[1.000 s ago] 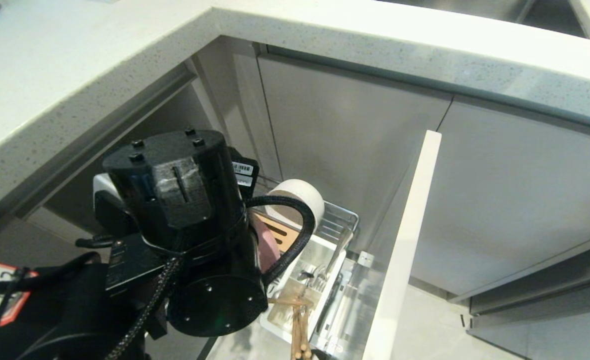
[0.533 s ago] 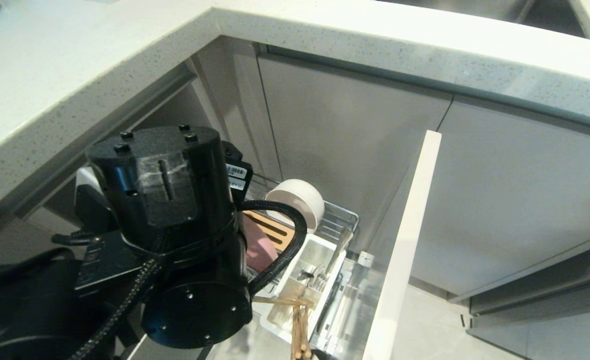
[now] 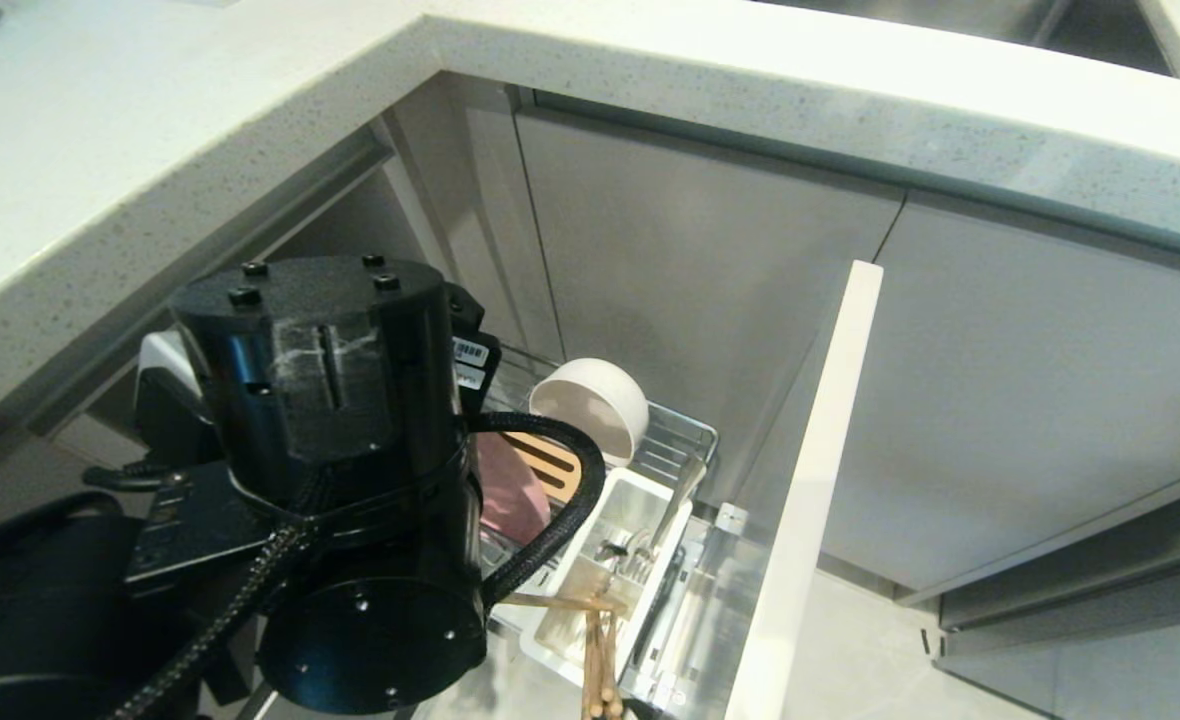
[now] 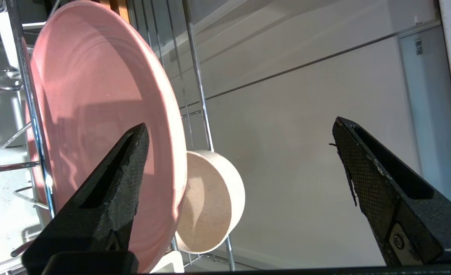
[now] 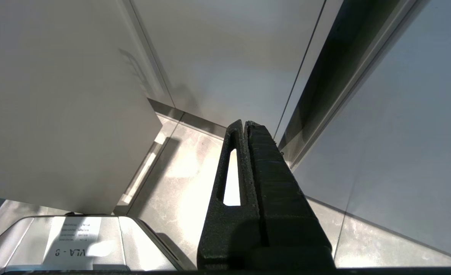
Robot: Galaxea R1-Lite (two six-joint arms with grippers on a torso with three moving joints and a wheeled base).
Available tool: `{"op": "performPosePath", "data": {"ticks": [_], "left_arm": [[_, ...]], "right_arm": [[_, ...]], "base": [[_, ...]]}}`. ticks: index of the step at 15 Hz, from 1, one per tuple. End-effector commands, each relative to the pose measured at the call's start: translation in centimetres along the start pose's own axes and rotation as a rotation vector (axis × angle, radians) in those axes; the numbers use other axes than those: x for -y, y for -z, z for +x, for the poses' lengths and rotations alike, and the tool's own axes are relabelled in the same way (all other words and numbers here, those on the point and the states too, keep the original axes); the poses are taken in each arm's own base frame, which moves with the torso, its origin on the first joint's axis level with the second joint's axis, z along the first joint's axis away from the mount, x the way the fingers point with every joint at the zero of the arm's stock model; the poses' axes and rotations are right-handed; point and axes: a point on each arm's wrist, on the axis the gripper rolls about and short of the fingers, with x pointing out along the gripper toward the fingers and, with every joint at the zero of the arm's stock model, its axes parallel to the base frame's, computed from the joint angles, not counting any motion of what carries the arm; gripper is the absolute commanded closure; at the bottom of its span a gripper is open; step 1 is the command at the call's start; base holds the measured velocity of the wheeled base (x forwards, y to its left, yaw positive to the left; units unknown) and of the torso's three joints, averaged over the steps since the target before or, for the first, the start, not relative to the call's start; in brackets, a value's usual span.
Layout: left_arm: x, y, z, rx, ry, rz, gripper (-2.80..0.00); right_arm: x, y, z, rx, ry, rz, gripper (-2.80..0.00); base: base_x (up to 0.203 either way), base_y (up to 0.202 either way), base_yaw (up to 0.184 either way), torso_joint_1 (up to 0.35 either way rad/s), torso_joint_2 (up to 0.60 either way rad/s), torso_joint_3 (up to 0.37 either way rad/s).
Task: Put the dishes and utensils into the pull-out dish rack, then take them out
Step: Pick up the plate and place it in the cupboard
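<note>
**A:** Left gripper [image 4: 240, 137] — spread wide, nothing between the fingers. One finger [image 4: 111, 183] lies in front of the pink plate's face, the other well off to the side against the pale cabinet panel.

**B:** Touching the plate?

**A:** Cannot tell; overlapping it in the left wrist view, with no grip on it.

**B:** And the pink plate [image 4: 95, 126] itself?

**A:** Standing on edge in the pull-out dish rack [image 3: 685, 440], leaning against a chrome wire upright. Only a sliver of pink visible from the head view [image 3: 505, 490], behind the left arm's black wrist housing [image 3: 320, 400].

**B:** Cream-white bowl?

**A:** Also on its side in the rack [image 3: 595, 405], just beyond the plate, hollow facing the plate. Seen past the plate's rim from the wrist [image 4: 210, 202], close beside it, contact unclear.

**B:** Utensils?

**A:** Metal spoon [image 3: 675, 500] upright in the white cutlery tub [image 3: 640, 520], handle leaning towards the rack's far corner. Chopsticks [image 3: 598, 660] at the tub's near end, tips poking out towards the camera. Slotted wooden strip [image 3: 550, 465] between plate and tub.

**B:** Rack open or shut?

**A:** Pulled out, pale cabinet front [image 3: 810, 500] standing edge-on at the right of the basket, under the speckled countertop [image 3: 750, 90].

**B:** Right gripper?

**A:** Parked [image 5: 245, 126], fingers pressed together, pointing at the floor beside a cabinet door.
</note>
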Motion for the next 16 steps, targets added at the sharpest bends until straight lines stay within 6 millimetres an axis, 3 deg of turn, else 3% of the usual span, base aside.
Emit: {"op": "performPosePath", "data": {"ticks": [1,8,9,16], "left_arm": [[0.0,0.1,0.0,0.005,-0.004,-0.001,-2.8],[-1.0,-0.4,-0.7,-0.018,-0.031,0.098,-2.8],[-1.0,-0.5,-0.8,-0.018,-0.033,0.103,0.0],[-0.2,-3.2,-1.1,-0.036,-0.076,0.302,0.0]], "right_arm": [[0.0,0.0,0.0,-0.002,0.0,0.0,0.0],[0.0,0.0,0.0,-0.002,0.0,0.0,0.0],[0.0,0.0,0.0,-0.002,0.0,0.0,0.0],[0.0,0.0,0.0,-0.002,0.0,0.0,0.0]], "base": [[0.0,0.0,0.0,0.0,0.0,0.0],[0.0,0.0,0.0,0.0,0.0,0.0],[0.0,0.0,0.0,0.0,0.0,0.0],[0.0,0.0,0.0,0.0,0.0,0.0]]}}
